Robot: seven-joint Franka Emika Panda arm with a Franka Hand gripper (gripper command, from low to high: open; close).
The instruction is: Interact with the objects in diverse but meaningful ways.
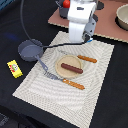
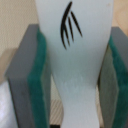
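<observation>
Fish [image 2: 75, 65] pinched between my gripper's green pads [image 2: 40, 90]

My gripper [image 1: 79, 39] hangs above the striped placemat [image 1: 35, 82]; sausage [image 1: 72, 68] on the placemat's plate [image 1: 61, 62], saucepan [image 1: 30, 50] at its edge, yellow packet [image 1: 14, 68] beyond it

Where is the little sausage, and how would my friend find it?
Look at the big striped placemat in the middle of the dark table. On it sits a round tan plate, and the brown sausage lies across it. The orange-handled fork and knife lie beside the plate; only the sausage lies on it.
</observation>
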